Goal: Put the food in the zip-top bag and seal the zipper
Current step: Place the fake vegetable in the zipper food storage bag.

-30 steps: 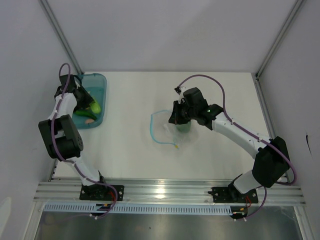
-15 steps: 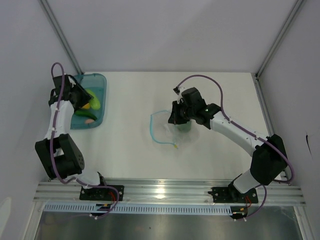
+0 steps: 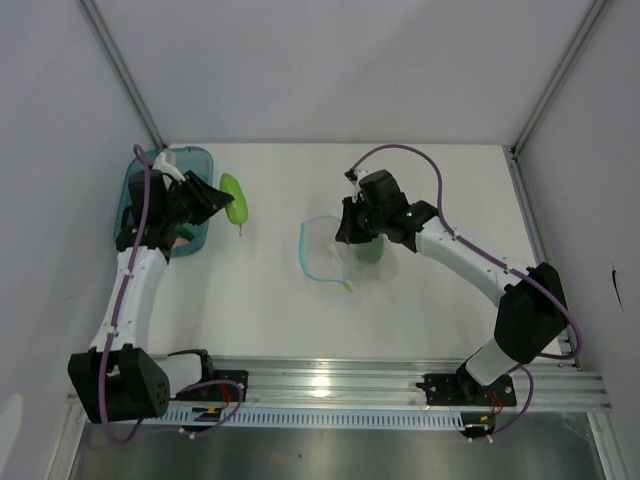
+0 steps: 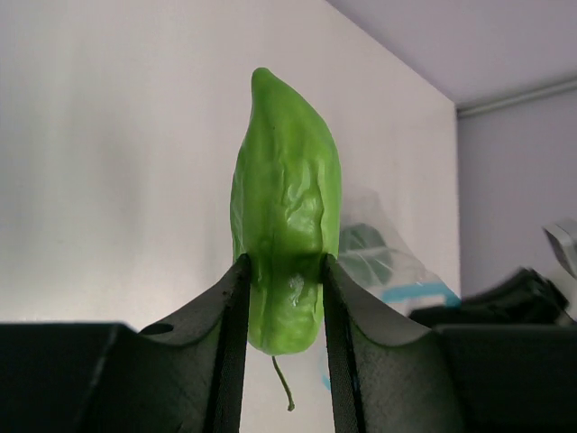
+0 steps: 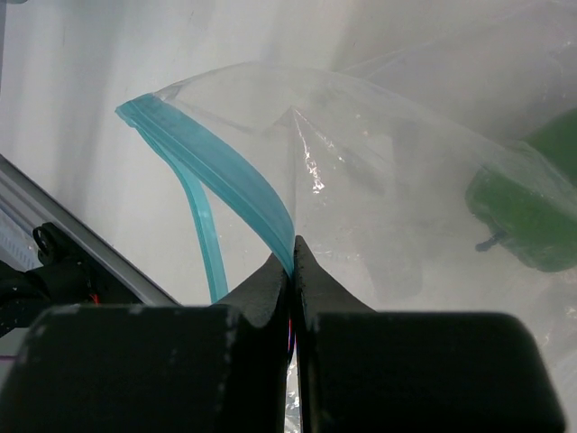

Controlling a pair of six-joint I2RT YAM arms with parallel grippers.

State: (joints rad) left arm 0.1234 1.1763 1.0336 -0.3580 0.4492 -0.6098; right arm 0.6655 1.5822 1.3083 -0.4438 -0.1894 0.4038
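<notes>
My left gripper [image 3: 215,203] is shut on a light green pepper [image 3: 235,199], held just right of the teal tub; in the left wrist view the pepper [image 4: 286,216] stands between the fingers [image 4: 225,334]. The clear zip-top bag [image 3: 345,255] lies mid-table with its light blue zipper [image 3: 305,250] looped open. My right gripper [image 3: 345,237] is shut on the bag's blue rim strip [image 5: 230,171], holding the mouth up. A dark green food piece [image 5: 532,212] sits inside the bag [image 5: 406,180], also seen from above [image 3: 370,250].
A translucent teal tub [image 3: 195,165] stands at the far left with a pinkish piece [image 3: 180,241] showing in it. The enclosure walls rise at left, right and back. The aluminium rail [image 3: 330,385] runs along the near edge.
My left gripper lifted the green pepper out of the tub and carried it right, past the tub's edge. The right gripper stayed on the bag rim, shifting slightly.
</notes>
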